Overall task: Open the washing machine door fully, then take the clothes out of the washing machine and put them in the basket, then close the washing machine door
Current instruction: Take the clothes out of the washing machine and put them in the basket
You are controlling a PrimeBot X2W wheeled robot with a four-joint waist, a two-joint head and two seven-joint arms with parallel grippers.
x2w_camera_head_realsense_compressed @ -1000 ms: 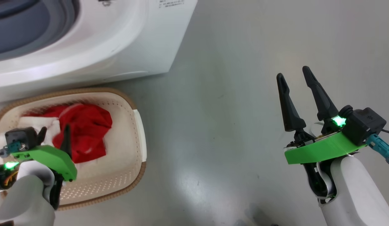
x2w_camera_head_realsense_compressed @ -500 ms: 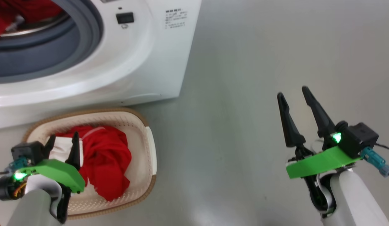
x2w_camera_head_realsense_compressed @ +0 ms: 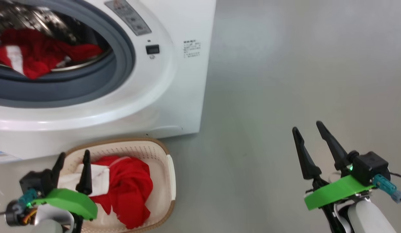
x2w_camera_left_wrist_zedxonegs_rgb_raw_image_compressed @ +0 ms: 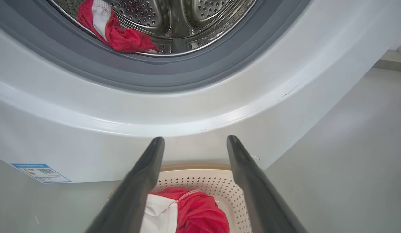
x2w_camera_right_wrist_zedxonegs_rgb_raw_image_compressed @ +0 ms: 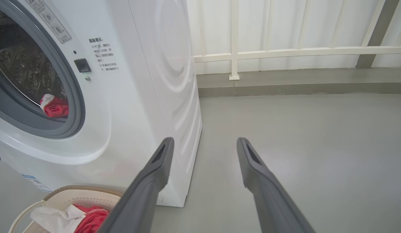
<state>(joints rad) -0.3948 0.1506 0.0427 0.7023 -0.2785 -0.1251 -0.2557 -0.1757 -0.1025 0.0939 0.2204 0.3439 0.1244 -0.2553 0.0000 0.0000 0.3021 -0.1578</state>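
Note:
The white washing machine (x2w_camera_head_realsense_compressed: 174, 97) stands with its mouth uncovered, and the washing machine door is out of view. Red and white clothes (x2w_camera_head_realsense_compressed: 35, 55) lie in the steel drum behind the grey ring (x2w_camera_head_realsense_compressed: 123, 64), clothes (x2w_camera_left_wrist_zedxonegs_rgb_raw_image_compressed: 123, 35) near its lower edge. In front of the machine, on the floor, sits the cream basket (x2w_camera_head_realsense_compressed: 168, 168) with red and white clothes (x2w_camera_head_realsense_compressed: 129, 187) in it. My left gripper (x2w_camera_head_realsense_compressed: 74, 153) hangs open and empty over the basket's left part, fingers pointing at the machine's front (x2w_camera_left_wrist_zedxonegs_rgb_raw_image_compressed: 195, 138). My right gripper (x2w_camera_head_realsense_compressed: 307, 126) is open and empty over bare floor, far right of the machine (x2w_camera_right_wrist_zedxonegs_rgb_raw_image_compressed: 204, 139).
Grey floor (x2w_camera_head_realsense_compressed: 268, 97) stretches to the right of the machine. A white railing (x2w_camera_right_wrist_zedxonegs_rgb_raw_image_compressed: 284, 51) above a low kerb closes the back of the room. A blue label (x2w_camera_left_wrist_zedxonegs_rgb_raw_image_compressed: 42, 171) is stuck low on the machine's front.
The head camera has tilted up, so the drum and its clothes have come into the picture and the basket has slid down. Both grippers stay open and empty.

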